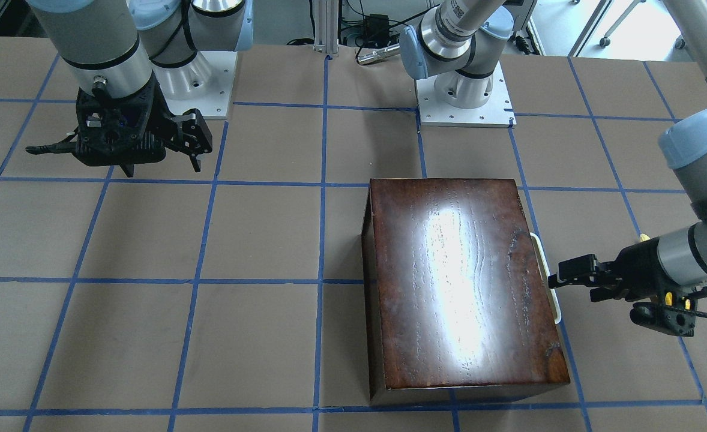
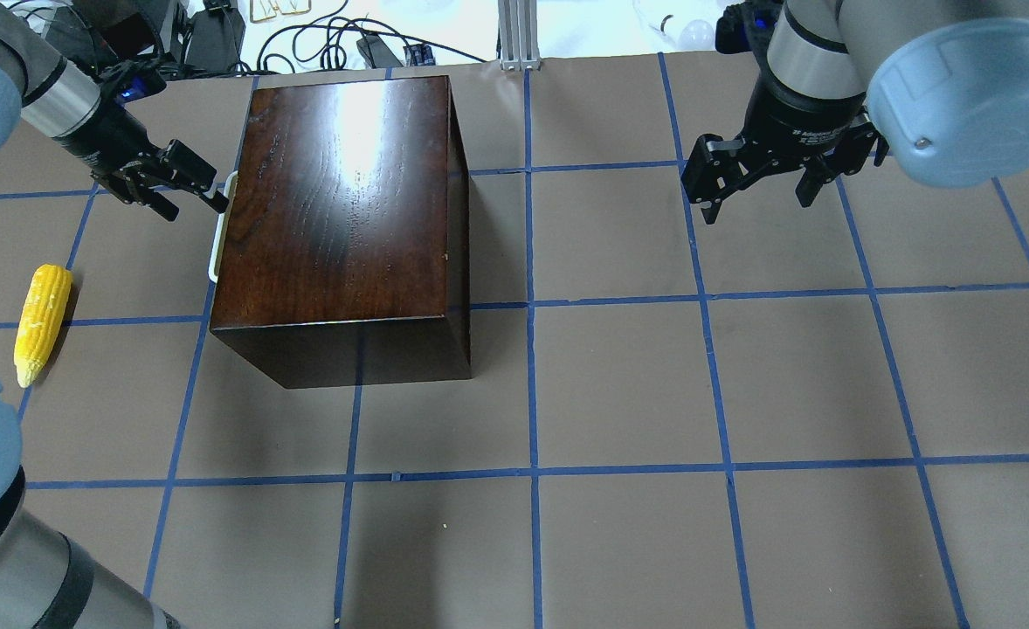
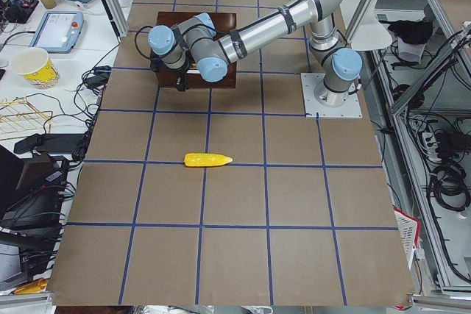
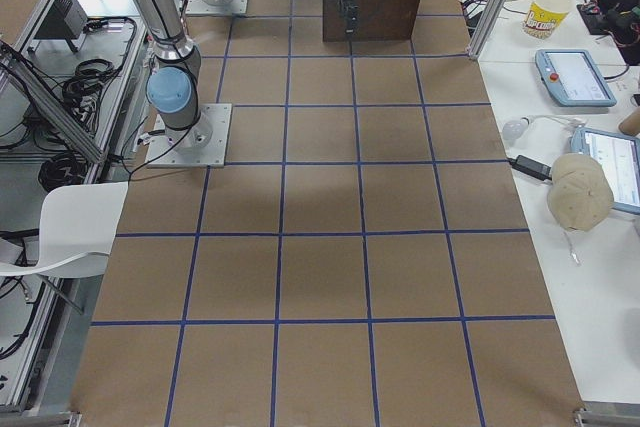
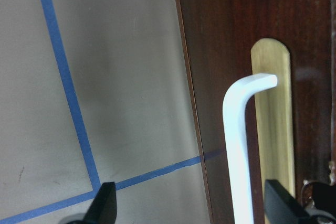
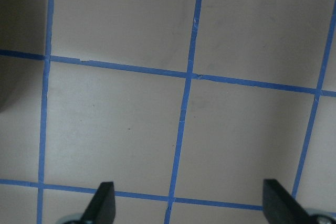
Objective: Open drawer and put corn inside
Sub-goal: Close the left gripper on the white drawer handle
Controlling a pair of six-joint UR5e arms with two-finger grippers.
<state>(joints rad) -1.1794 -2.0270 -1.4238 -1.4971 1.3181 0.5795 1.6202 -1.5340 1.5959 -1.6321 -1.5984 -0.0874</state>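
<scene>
The glossy dark-brown box [image 2: 340, 201] stands on the table with its drawer shut. The drawer's dark front panel [image 5: 231, 51] and white curved handle [image 5: 236, 145] face my left arm. The handle also shows in the overhead view [image 2: 217, 229] and the front view [image 1: 547, 270]. My left gripper [image 2: 196, 208] is open right at the handle, which lies between its fingertips [image 5: 105, 205] without being touched. The yellow corn [image 2: 41, 319] lies on the table to the left of the box, apart from it. My right gripper [image 2: 757, 203] is open and empty above bare table [image 6: 184, 129].
The table is brown paper with a blue tape grid. The arm bases [image 1: 464, 96] stand at the robot's edge. Cables [image 2: 305, 35] lie beyond the far edge behind the box. Side benches hold tablets [image 4: 573, 77] and a paper cup [image 3: 33, 66].
</scene>
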